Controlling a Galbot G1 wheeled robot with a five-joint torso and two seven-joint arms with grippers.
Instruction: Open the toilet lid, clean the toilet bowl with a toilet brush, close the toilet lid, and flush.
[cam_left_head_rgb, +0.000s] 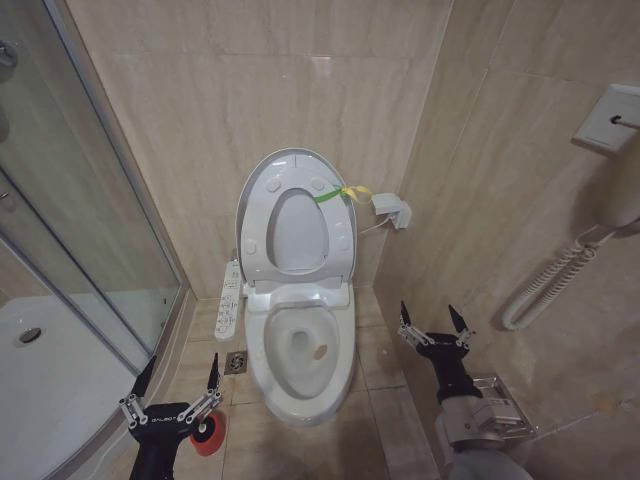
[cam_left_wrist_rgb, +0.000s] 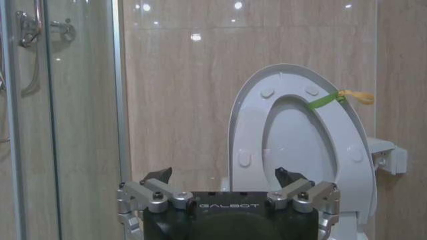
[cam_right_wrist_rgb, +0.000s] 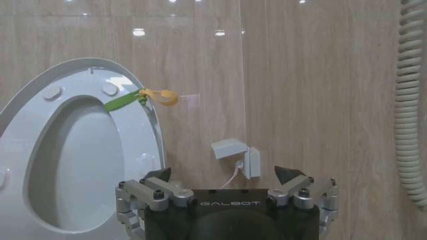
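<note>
Against the wall, the lid (cam_left_head_rgb: 296, 160) stands raised, exposing the bowl (cam_left_head_rgb: 300, 385); left end effector (cam_left_head_rgb: 179, 383) released above the red holder (cam_left_head_rgb: 209, 434), right end effector (cam_left_head_rgb: 432, 318) released, idle.

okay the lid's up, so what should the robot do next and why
Probably lower the left tool toward the red cup holder just below it to take the toilet brush. The toilet lid already stands open against the wall, the toilet bowl is exposed, and both tools are open and empty.
</note>
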